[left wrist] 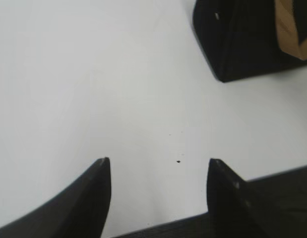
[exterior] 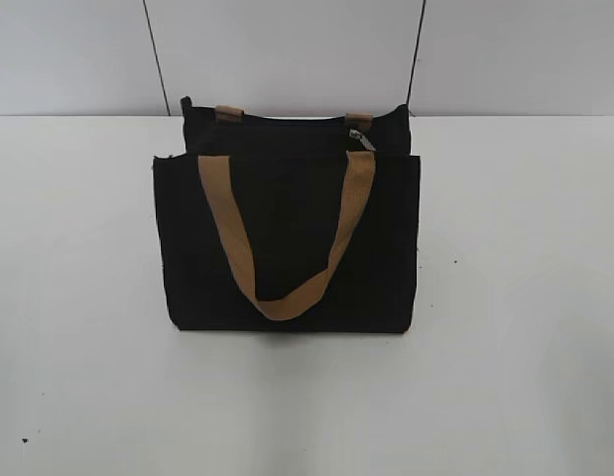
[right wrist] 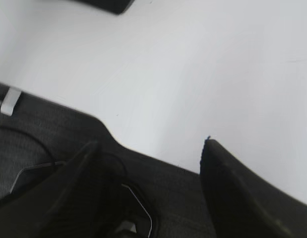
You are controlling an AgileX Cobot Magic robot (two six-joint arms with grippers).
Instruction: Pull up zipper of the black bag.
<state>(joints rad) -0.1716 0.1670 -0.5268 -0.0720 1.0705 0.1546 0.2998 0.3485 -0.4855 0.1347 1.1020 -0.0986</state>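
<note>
The black bag [exterior: 287, 238] stands upright in the middle of the white table, its tan handle [exterior: 287, 233] hanging down the front. The small silver zipper pull [exterior: 364, 139] sits at the right end of the bag's top edge, near a tan strap tab. A bag corner shows in the left wrist view [left wrist: 242, 44] at top right, and a sliver in the right wrist view [right wrist: 106, 5] at top. My left gripper [left wrist: 158, 171] is open and empty over bare table. My right gripper [right wrist: 151, 148] is open and empty. Neither gripper shows in the exterior view.
The white table [exterior: 525, 297] ends at a pale wall behind the bag. A dark fabric-covered base with cables [right wrist: 44, 148] lies under my right gripper. A small dark speck [left wrist: 178, 160] marks the table.
</note>
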